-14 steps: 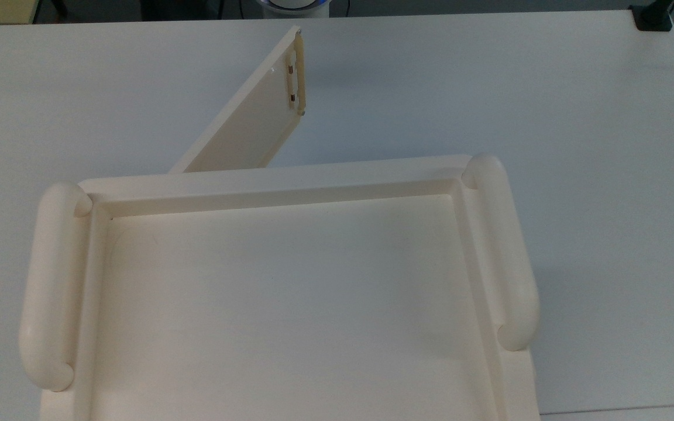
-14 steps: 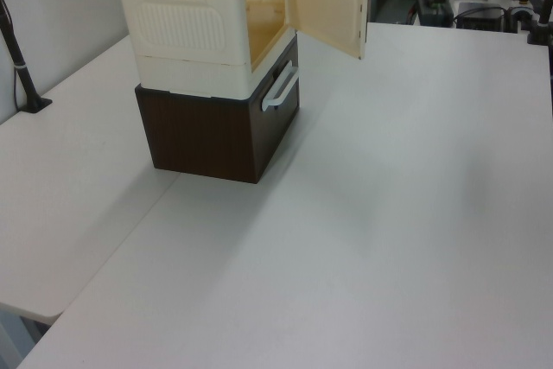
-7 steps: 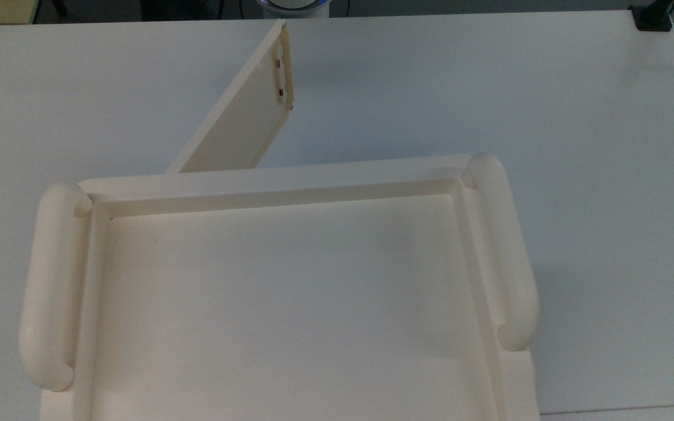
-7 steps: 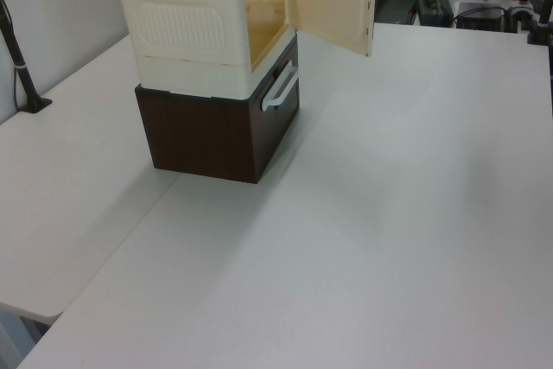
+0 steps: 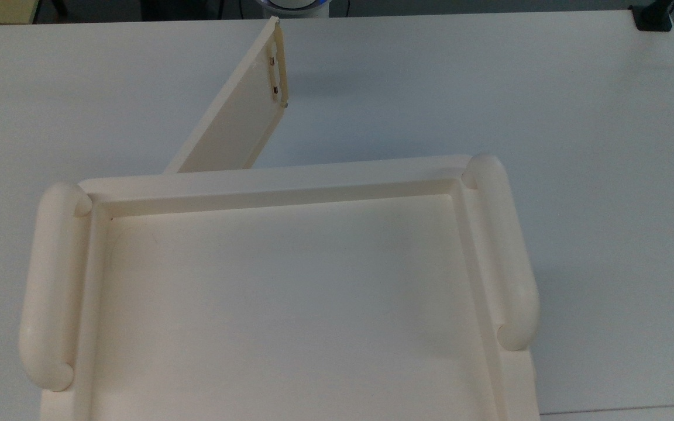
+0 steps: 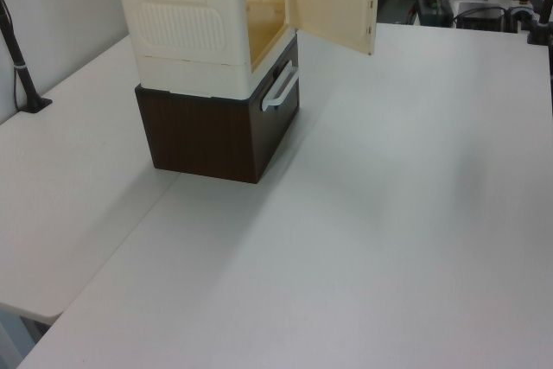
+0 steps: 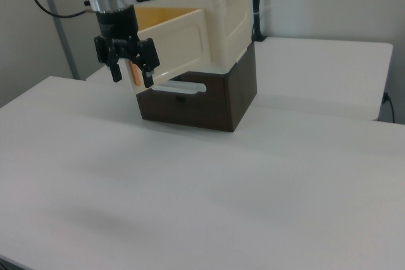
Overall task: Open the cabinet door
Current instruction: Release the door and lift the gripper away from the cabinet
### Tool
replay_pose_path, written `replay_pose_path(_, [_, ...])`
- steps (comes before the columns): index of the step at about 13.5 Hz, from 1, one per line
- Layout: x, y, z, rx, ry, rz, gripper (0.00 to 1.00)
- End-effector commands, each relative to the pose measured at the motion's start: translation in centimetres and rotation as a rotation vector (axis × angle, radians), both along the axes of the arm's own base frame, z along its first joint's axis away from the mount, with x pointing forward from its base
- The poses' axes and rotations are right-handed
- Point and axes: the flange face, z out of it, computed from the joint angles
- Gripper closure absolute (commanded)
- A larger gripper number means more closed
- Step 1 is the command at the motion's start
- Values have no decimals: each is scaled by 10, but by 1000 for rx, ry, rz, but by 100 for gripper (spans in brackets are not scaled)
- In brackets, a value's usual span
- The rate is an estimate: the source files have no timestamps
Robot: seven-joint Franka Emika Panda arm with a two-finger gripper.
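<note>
1. Cabinet door: you find it swung well out from the cream cabinet, at a wide angle to the front face. In the top view it runs from the cabinet's left front corner up toward the far edge of the table. In the left view its inner face shows, with the opening exposed.
2. Progress: judge the opening as largely done. What is left, at most, is a little more swing.
3. Gripper: in the right view it hangs at the door's free edge, fingers pointing down and spread apart, with a gap between them and the door. The pads do not touch the handle.
4. Handle and screws: the slim bar sits at the door's free edge, two dark screws just beside it.
5. Cabinet top: a recessed tray with two rounded rails, left rail and right rail in the top view.
6. Base: a dark brown drawer unit with a pale bar pull stands under the cabinet.
7. Obstructions: nothing lies on the table in the door's path. A black post stands well apart at the left view's left.
</note>
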Motion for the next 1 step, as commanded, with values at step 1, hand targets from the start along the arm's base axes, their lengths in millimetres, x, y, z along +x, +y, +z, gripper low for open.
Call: replay_pose_path(1, [1,6,-6,42,-39,-7,0])
